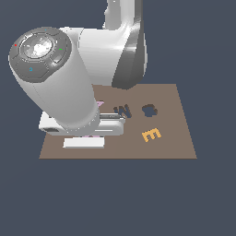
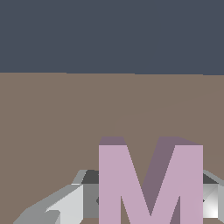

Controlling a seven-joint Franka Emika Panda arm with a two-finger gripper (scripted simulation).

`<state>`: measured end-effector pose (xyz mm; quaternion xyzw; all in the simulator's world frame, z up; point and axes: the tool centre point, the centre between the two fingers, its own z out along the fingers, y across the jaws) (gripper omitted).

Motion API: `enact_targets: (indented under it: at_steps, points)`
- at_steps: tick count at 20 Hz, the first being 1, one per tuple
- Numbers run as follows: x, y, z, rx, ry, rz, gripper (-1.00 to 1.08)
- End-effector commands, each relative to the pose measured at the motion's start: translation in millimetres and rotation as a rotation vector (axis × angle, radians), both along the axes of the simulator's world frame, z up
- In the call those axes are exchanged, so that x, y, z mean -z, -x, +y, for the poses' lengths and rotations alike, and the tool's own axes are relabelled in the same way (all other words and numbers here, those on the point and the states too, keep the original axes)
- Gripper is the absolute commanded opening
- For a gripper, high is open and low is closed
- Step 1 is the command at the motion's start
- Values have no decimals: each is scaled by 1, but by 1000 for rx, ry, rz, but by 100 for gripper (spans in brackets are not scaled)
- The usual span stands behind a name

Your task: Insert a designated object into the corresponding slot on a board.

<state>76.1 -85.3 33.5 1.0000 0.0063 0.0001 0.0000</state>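
Note:
The pale pink letter M stands between my two fingers in the wrist view, one grey finger against each of its sides. My gripper is shut on it. In the exterior view the gripper is low over the brown board at its left part, and only a sliver of pink shows under the hand. The dark M-shaped slot lies near the board's middle, to the exterior view's right of the gripper. I cannot tell whether the M rests on the board or hangs just above it.
A dark blob-shaped cutout lies to the right of the M slot. An orange letter E lies on the board nearer the front. The arm hides the board's left part.

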Motion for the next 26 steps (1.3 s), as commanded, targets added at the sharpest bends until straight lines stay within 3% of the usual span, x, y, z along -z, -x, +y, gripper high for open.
enact_targets:
  at_steps: [1,12,26]
  points:
    - [0,0,0,0,0,1,-100]
    - [-1,17,24,-58,0,1,-100]
    - [-6,74,88,-231,0,1,-100]
